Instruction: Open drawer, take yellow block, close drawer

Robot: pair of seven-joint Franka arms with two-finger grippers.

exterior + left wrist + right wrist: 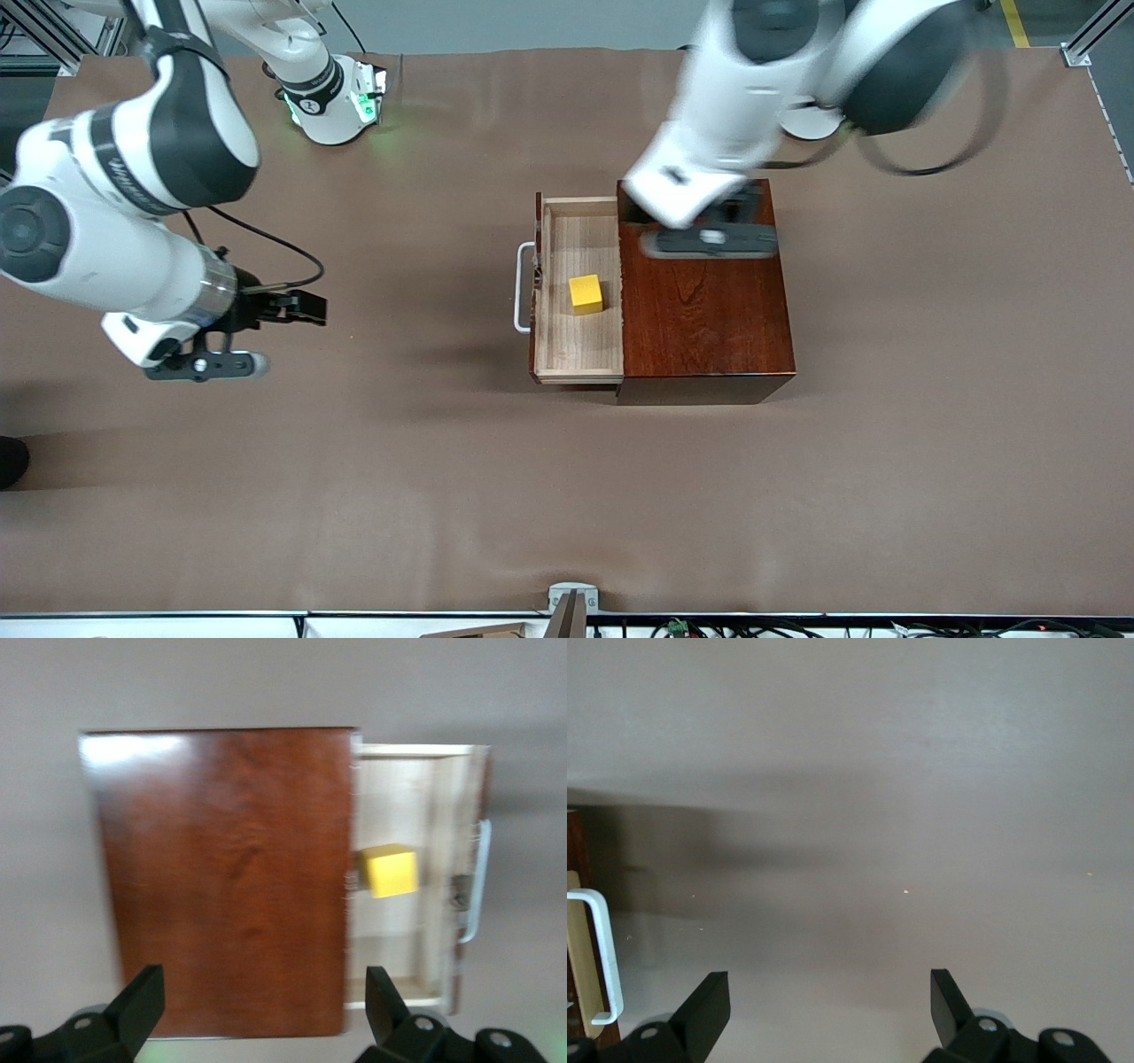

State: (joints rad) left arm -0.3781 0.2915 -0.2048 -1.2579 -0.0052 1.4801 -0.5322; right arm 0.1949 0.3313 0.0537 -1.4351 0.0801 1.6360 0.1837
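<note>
While the drawer [580, 292] stands pulled out of the dark mahogany box [704, 306] toward the right arm's end of the table [567, 496], its pale wood tray lies exposed from above. The yellow block [586, 294] sits on the tray floor, about midway along the tray's length and close to the box's front edge; it touches no pincer. The white bar handle [524, 288] projects from the drawer's dark front, facing the right arm's end of the table. The box sits near the middle of the table, somewhat toward the edge where the arm bases stand.

The left pincer [709, 241] hangs over the box top, near the corner of the box closest to the arm bases and the drawer opening. Its fingers [142, 997] are spread well apart and empty; in the left wrist view the box top, the open tray and the block [391, 870] all show between and past them.

The right pincer [306, 307] waits above bare table, well apart from the drawer handle, toward the right arm's end. Its fingers [709, 1001] are spread wide, holding nothing; the handle [602, 961] shows at the margin of the right wrist view.
</note>
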